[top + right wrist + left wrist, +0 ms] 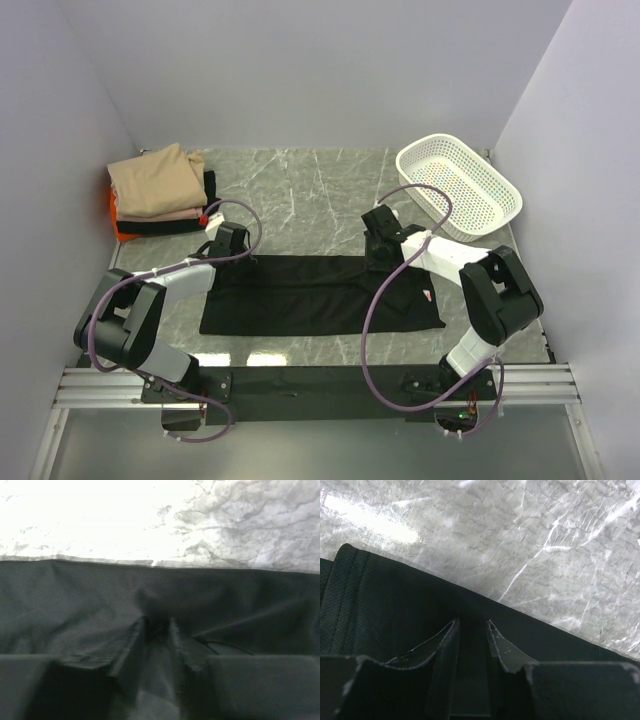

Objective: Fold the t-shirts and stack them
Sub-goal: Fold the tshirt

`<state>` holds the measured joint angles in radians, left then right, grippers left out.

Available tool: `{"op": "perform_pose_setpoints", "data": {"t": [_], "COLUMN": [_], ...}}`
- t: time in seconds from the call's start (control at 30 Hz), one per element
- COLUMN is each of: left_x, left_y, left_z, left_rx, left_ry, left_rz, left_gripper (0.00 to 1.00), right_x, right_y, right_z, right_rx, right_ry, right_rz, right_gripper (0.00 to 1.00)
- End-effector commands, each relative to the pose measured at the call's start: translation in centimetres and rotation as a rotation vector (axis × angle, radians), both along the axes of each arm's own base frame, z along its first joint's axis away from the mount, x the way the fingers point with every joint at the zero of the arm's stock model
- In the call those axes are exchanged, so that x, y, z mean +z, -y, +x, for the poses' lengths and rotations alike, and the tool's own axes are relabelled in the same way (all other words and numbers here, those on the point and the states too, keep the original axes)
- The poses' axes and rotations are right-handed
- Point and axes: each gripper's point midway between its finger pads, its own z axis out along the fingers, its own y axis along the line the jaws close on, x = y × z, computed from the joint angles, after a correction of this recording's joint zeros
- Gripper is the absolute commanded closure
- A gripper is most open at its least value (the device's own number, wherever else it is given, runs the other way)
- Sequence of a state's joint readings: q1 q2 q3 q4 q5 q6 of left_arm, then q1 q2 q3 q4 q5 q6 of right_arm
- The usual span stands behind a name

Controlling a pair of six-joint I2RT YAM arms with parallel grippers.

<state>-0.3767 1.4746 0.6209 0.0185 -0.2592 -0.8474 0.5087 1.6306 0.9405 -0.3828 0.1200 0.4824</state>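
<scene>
Centre frame: black tee (320,295) lies flat as a long strip, neck label at the right end. It looks partly folded and isn't stacked yet. Stack of folded tees (160,190) sits upper left, tan on top, w/ pink, black and orange below.

Cloth is matte, fine mesh knit, limp. L gripper (471,622) is at the tee's far edge w/ a narrow gap; can't tell if it grips. R gripper (157,622) is also narrow, cloth puckered btwn the tips, prob. pinched.

Table (300,180) is glossy grey marble. White perforated basket (505,205) is upper right.

Matt black fine-mesh knit cloth is seen on the tee (380,605) under the left pincer (472,621). Beyond its tips, table (520,540) is finished glossy, grey, marble-veined. Its fingers (445,650): matt black, edges scuffed pale. Basket (455,185): white perforated plastic.
</scene>
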Motion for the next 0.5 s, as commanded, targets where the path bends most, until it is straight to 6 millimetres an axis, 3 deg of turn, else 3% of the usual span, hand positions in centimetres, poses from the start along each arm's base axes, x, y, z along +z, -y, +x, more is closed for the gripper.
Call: {"op": "perform_pose_setpoints", "data": {"t": [0.0,0.1,0.4,0.47], "left_x": [-0.2,-0.2,-0.2,-0.2], "left_y": [-0.2,-0.1,-0.3,-0.3], "left_z": [-0.2,-0.1,-0.2,-0.2], "left_rx": [-0.018,-0.019,-0.017,-0.017], "left_ry": [0.006,0.006,0.005,0.004], "left_rz": [0.023,0.024,0.028,0.029], "left_gripper": [0.67,0.67,0.68,0.68], "right_x": [1.4,1.5,1.2,0.7], "right_y": [0.9,1.1,0.8,0.5], "right_z": [0.3,-0.1,-1.1,-1.3], "right_rx": [-0.037,-0.037,-0.021,-0.011], "right_ry": [0.043,0.041,0.027,0.013], "right_rz": [-0.006,-0.001,0.034,0.043], "right_gripper": [0.69,0.78,0.75,0.87]}}
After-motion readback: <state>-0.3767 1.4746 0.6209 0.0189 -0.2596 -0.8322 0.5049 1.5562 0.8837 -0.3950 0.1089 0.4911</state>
